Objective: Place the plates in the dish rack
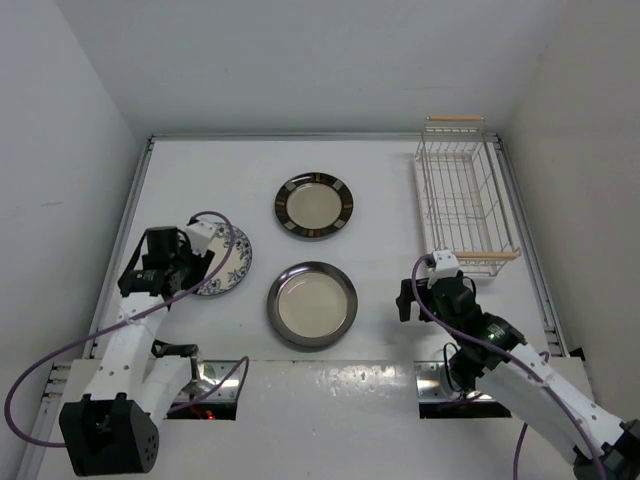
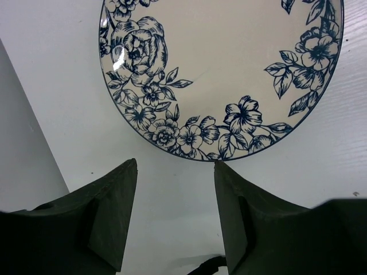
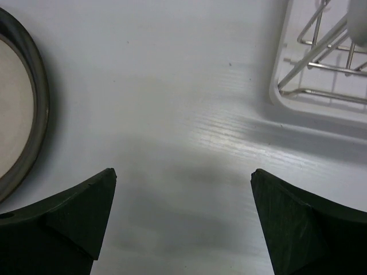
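Between my left fingers (image 2: 112, 217) there is only bare table (image 2: 69, 114): my left gripper (image 2: 176, 172) stands partly open and holds nothing. Its tips stop at the near rim of the floral plate (image 2: 229, 57), one tip right at the blue edge; whether it touches, I cannot tell. That plate lies flat on the table at my left side.

My right gripper (image 3: 183, 175) is spread as wide as it goes, also with nothing in it, hovering over white tabletop. To its left curves the edge of the plain dark-rimmed plate (image 3: 34, 109), flat near the middle of the table; up to its right shows a corner of the dish rack (image 3: 321, 86).

From above, the plate with the light-marked dark rim (image 1: 314, 206) sits just beyond the plain one, apart from it. The dish rack stands along the far right of the table, holding no plates, its near wooden handle bar (image 1: 490, 258) just beyond my right gripper.
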Available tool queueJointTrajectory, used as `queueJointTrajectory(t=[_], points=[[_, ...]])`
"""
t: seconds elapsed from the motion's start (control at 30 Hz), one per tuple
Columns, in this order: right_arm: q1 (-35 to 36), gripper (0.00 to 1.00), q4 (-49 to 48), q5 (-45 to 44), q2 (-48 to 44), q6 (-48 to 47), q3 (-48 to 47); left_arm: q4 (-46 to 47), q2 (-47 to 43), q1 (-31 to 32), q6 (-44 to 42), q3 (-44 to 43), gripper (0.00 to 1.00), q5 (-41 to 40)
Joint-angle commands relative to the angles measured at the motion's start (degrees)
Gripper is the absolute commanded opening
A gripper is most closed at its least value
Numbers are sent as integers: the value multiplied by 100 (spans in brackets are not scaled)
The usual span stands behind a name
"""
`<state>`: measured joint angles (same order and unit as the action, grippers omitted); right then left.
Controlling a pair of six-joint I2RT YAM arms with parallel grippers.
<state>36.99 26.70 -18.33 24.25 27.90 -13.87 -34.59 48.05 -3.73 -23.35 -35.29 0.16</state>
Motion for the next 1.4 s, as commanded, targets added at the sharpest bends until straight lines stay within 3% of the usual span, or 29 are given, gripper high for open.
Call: queueJointTrajectory(t=[0.0, 0.1, 0.13, 0.2, 0.23, 0.3, 0.4, 0.5, 0.7, 0.83, 1.0, 1.1, 1.13, 1.37], points=[[36, 100, -24, -84, 255, 110, -377, 145, 11, 65, 94, 31, 61, -130], [106, 100, 89, 31, 860, -134, -1000, 198, 64, 65, 94, 31, 67, -131], [150, 100, 125, -265, 1428, -214, -1430, 250, 116, 65, 199, 31, 75, -270], [596, 100, 343, -679, 2158, -687, -2144, 339, 256, 65, 200, -30, 80, -376], [807, 100, 406, -1099, 2441, -985, -2808, 339, 344, 65, 200, -135, 80, -438], [932, 100, 564, -1042, 3505, -1111, -3260, 339, 555, 65, 295, -355, 80, -640], [600, 100, 242, 1742, 4508, -1015, -3912, 32, 1065, 65, 533, -996, 82, -702], [204, 98, -443, 2237, 5360, -568, -3931, -267, 1426, -40, 604, -1585, 82, -561], [-69, 81, -1104, 2911, 6494, -356, -3589, -400, 1531, -146, 657, -2008, 82, -456], [-412, 67, -2236, 4115, 6741, 57, -2816, -400, 1663, -146, 841, -2008, 82, -456], [-421, 45, -3530, 4750, 7207, 715, -1858, -400, 1883, -146, 964, -2008, 82, -350], [-421, 4, -3909, 4795, 7252, 961, -1795, -400, 1954, -146, 964, -2061, 82, -350], [-438, 0, -3909, 4769, 7191, 1006, -1804, -400, 1954, -146, 964, -2061, 82, -350], [-702, 0, -2507, 4558, 5900, 525, -2566, -400, 1954, -146, 964, -2008, 82, -350]])
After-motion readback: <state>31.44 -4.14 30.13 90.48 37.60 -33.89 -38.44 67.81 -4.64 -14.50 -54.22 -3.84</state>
